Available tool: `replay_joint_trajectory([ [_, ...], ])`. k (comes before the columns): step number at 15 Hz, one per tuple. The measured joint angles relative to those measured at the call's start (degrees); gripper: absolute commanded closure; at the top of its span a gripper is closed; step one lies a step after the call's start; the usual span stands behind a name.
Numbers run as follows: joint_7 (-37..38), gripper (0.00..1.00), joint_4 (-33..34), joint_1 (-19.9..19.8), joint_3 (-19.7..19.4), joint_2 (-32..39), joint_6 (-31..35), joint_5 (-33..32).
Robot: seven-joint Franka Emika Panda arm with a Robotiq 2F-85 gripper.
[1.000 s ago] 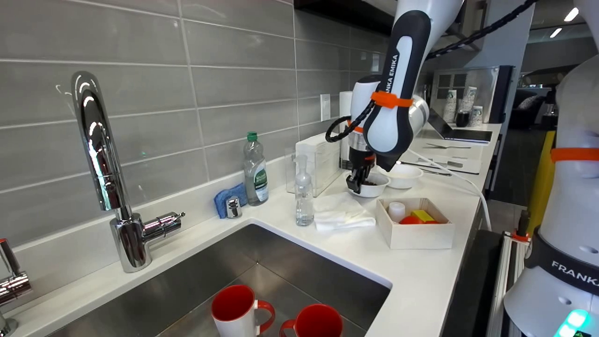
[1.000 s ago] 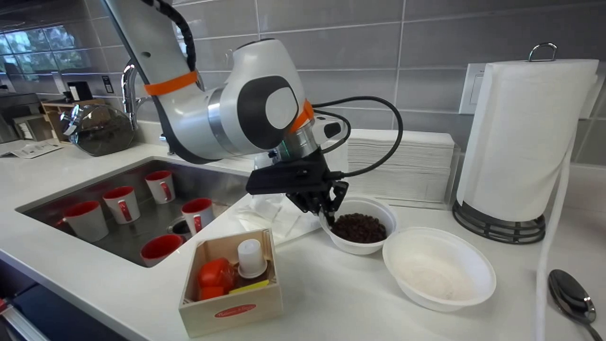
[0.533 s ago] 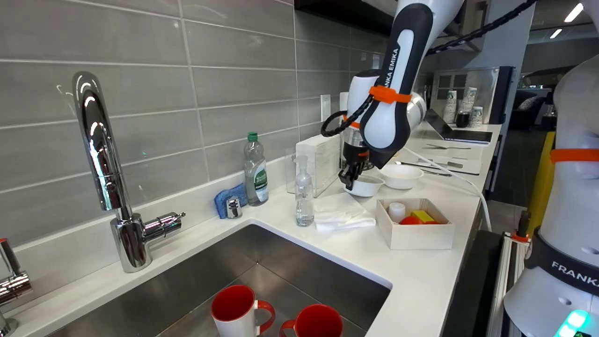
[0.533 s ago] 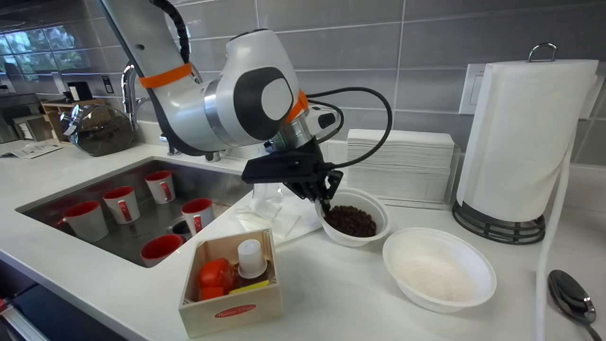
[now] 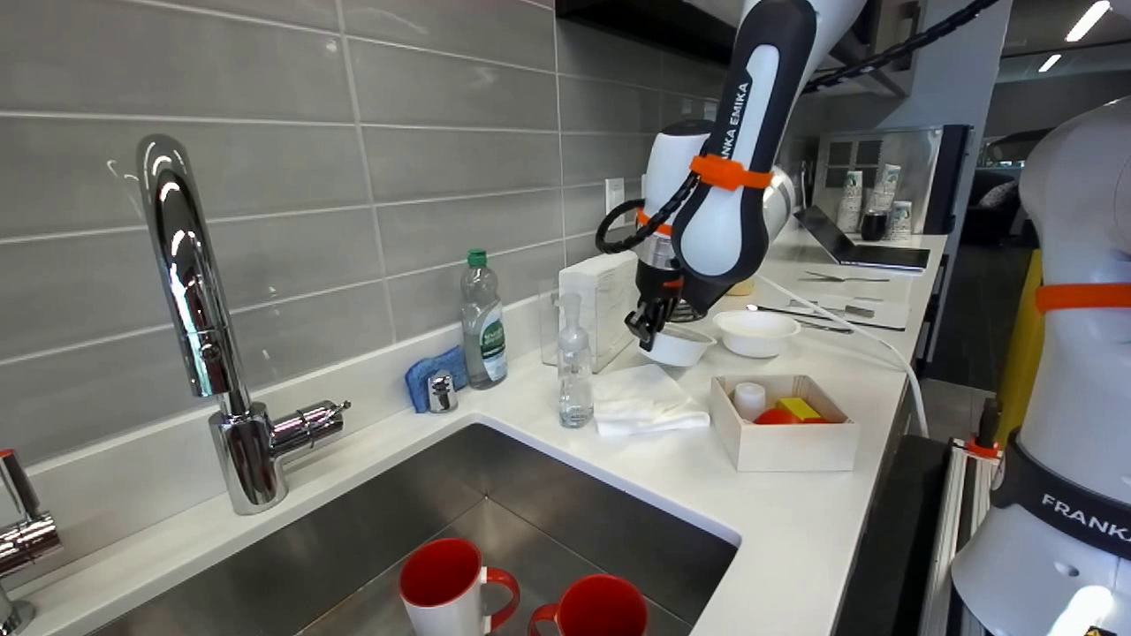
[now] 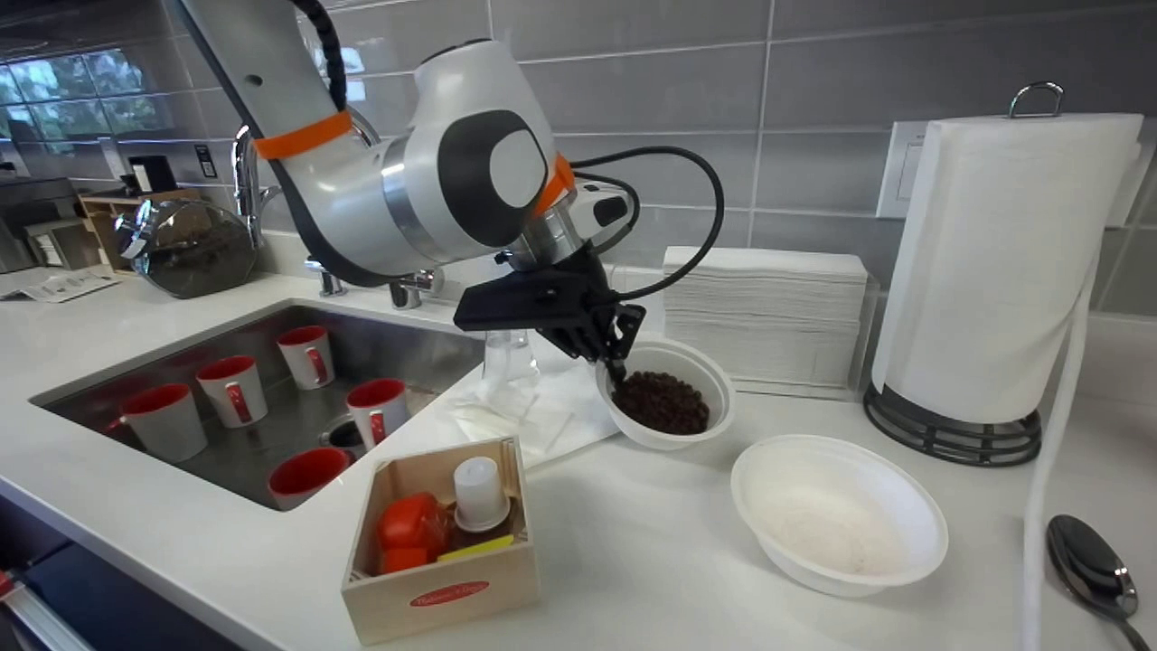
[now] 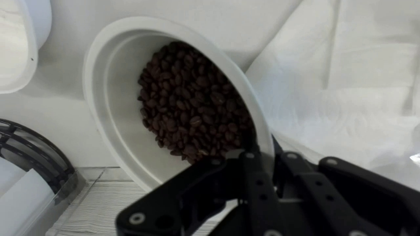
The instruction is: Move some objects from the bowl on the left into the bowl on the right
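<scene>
My gripper is shut on the near rim of a white bowl, one finger inside and one outside, as the wrist view shows at the fingertips. The bowl appears raised a little off the counter and tilted. It holds dark brown coffee beans, heaped toward the gripper side, with the opposite inner wall bare. A second, wider white bowl stands on the counter with no beans in it; its edge shows in the wrist view. Both bowls also show in an exterior view, the held bowl beside the wider bowl.
A wooden box with toy pieces stands in front. Napkins lie beside the sink, which holds several red-and-white mugs. A napkin holder and paper towel roll stand behind. A white cable and spoon lie beyond the wider bowl.
The gripper has risen and moved toward the sink, carrying the bowl of beans with it. The gap to the wider bowl has grown. The wider bowl has not moved.
</scene>
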Motion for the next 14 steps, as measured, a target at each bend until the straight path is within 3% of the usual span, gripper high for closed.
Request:
replay_joint_trajectory([
  [9, 7.3, 1.00, 0.6, 22.1, -21.7, 3.0, -0.6, 0.0],
  [14, 9.7, 1.00, 1.4, 32.4, -33.4, 2.0, -4.5, 0.0],
])
